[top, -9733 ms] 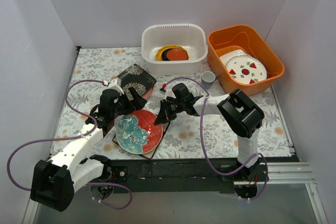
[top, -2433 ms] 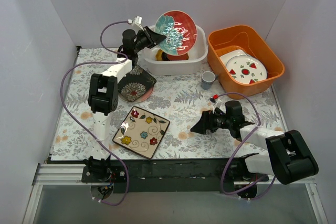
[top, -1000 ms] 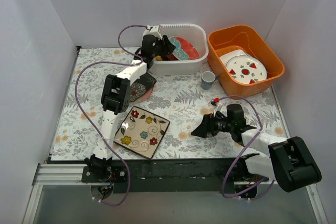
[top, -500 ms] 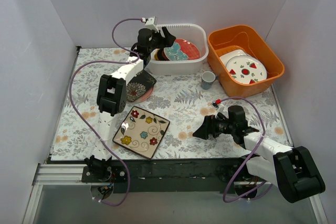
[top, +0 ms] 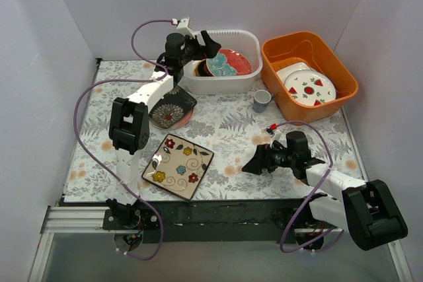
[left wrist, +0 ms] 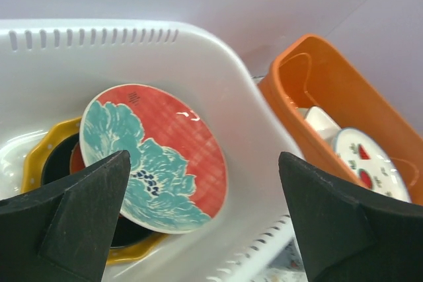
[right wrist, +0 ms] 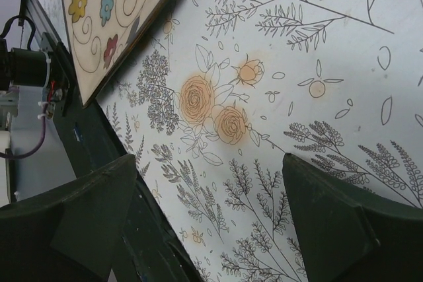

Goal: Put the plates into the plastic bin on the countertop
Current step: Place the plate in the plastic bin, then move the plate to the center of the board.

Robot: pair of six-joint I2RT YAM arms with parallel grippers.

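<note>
Over the plastic bin [top: 225, 84], the left end effector [top: 203, 45] hangs spread and empty. The cream square plate [top: 177, 166] lies leftward of the spread right end effector [top: 248, 163], nearer it.

Both arms — the left arm [top: 151, 90] and the right arm [top: 329, 177] — are white links joined by chunky black housings. A thin purple cable [top: 75, 120] loops along each, and the black fingers [left wrist: 73, 219] are blunt matte wedges.
</note>
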